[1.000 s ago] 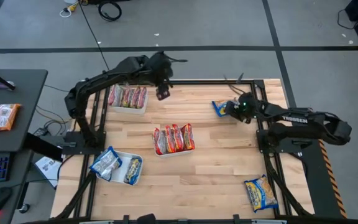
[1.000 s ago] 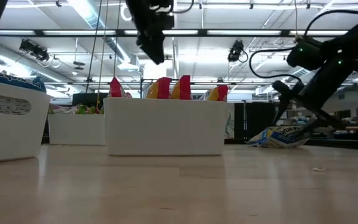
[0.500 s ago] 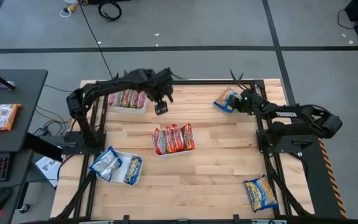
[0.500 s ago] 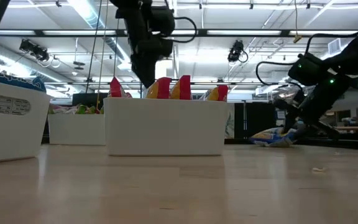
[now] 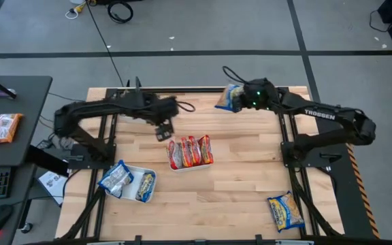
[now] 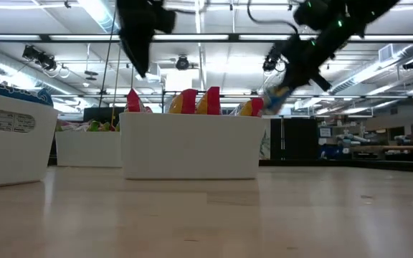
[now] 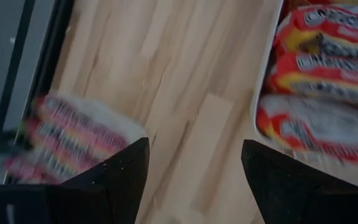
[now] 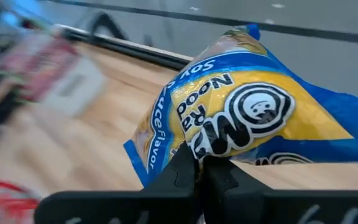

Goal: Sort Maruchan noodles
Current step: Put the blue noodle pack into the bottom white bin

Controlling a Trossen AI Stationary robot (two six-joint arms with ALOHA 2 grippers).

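Right gripper (image 5: 240, 99) pinching a blue-and-yellow noodle packet (image 5: 229, 98) lifted over the far edge of the table (image 5: 250, 177).

From above, the left gripper (image 5: 160, 131) hangs near the middle tray (image 5: 190, 165) of red packets (image 5: 190, 150), with nothing in it; another tray (image 5: 132, 184) near the front left holds blue-and-yellow packets, and one more packet (image 5: 286, 211) lies at the front right corner. At table height, the held packet (image 6: 274, 95) hangs in the air behind the white tray (image 6: 189, 147), well off the wood. The left wrist camera shows its fingers (image 7: 120, 177) spread wide over bare boards beside the red packets (image 7: 325, 74). The right wrist camera shows its fingers (image 8: 185, 169) closed tight on the packet's (image 8: 241, 118) lower edge.
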